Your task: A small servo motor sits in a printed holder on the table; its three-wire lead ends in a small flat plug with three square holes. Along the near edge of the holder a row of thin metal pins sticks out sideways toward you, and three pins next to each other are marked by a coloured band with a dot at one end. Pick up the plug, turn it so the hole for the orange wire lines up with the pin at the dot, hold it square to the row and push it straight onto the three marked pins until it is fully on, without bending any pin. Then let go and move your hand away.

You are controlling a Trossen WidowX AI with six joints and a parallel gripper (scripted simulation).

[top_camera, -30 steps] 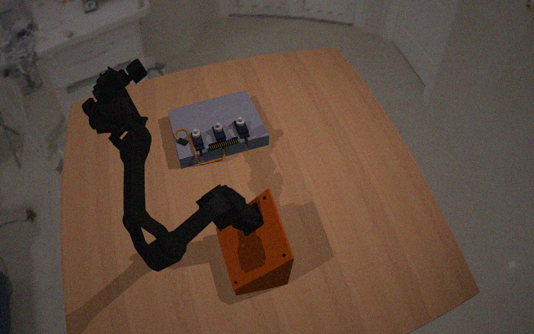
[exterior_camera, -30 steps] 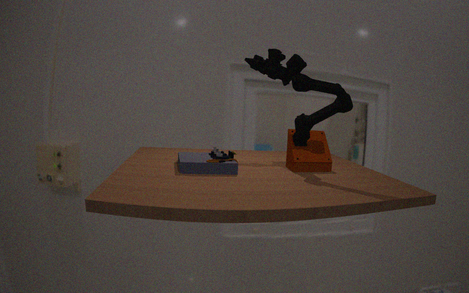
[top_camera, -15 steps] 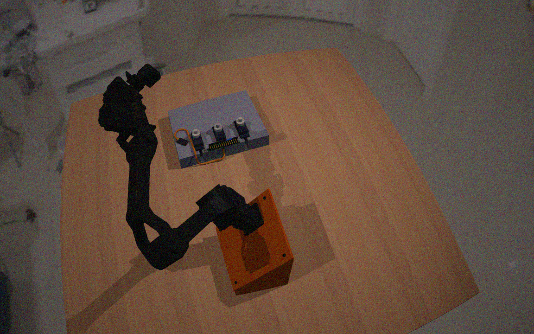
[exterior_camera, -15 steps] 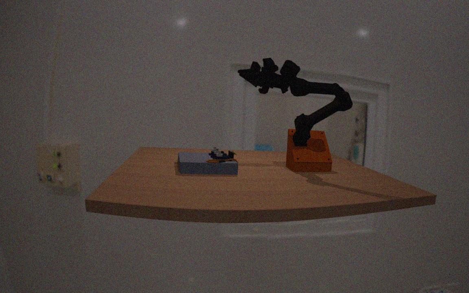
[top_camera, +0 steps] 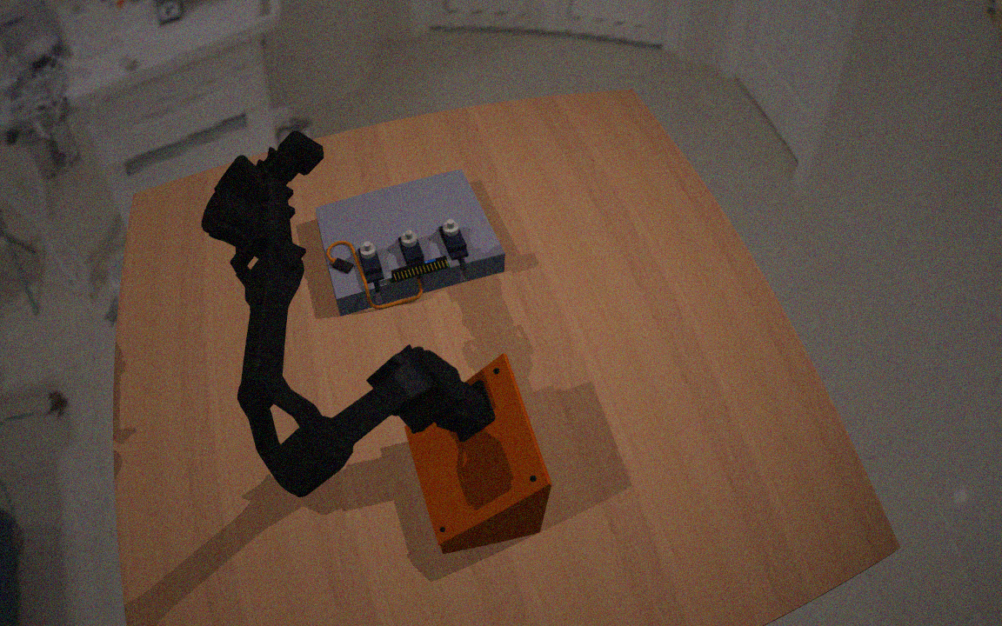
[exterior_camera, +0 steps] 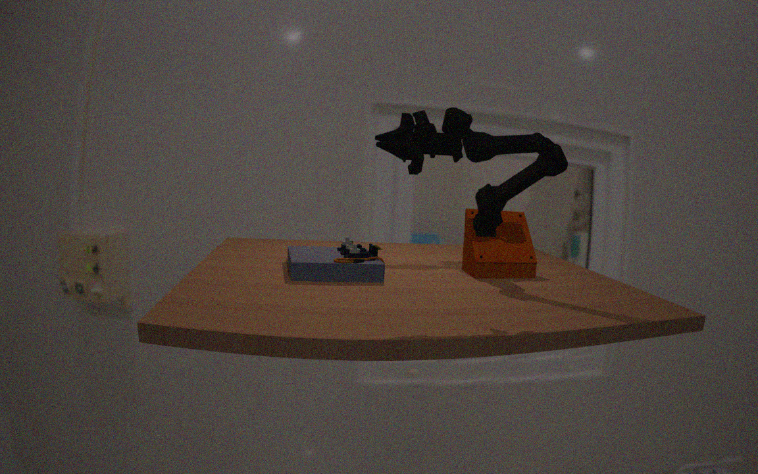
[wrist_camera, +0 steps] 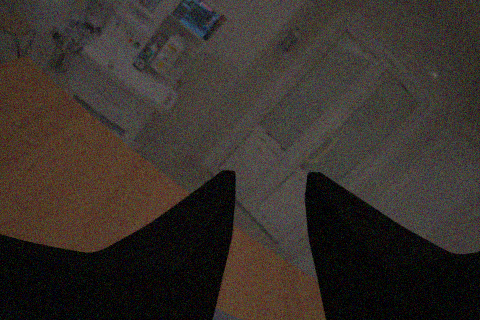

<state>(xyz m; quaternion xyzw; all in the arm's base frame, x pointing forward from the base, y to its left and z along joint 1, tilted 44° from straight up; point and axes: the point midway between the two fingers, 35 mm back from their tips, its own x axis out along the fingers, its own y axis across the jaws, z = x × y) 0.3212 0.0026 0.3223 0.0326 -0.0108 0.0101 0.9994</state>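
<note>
The plug (top_camera: 342, 265), small, flat and dark, lies on the left part of the grey-blue block (top_camera: 404, 202) (exterior_camera: 334, 272). Its orange-looking lead (top_camera: 396, 305) (exterior_camera: 343, 260) loops past the left servo and over the near edge to below the pin row. The pin row (top_camera: 419, 269) runs along the holder's near side in the top view; a small blue mark (top_camera: 433, 261) shows by its right part. The dot and plug holes are too small to see. My gripper (exterior_camera: 376, 141) (wrist_camera: 271, 184) is partly open and empty, high above the block's level and away from the plug.
Three dark servos with white tops, left (top_camera: 369, 261), middle (top_camera: 411, 245) and right (top_camera: 452, 237), stand close behind the pins. The orange base (top_camera: 481, 467) (exterior_camera: 502, 270) carries the arm on the wooden table (top_camera: 684, 349) (exterior_camera: 252, 312). The wrist view shows mostly room and the table edge.
</note>
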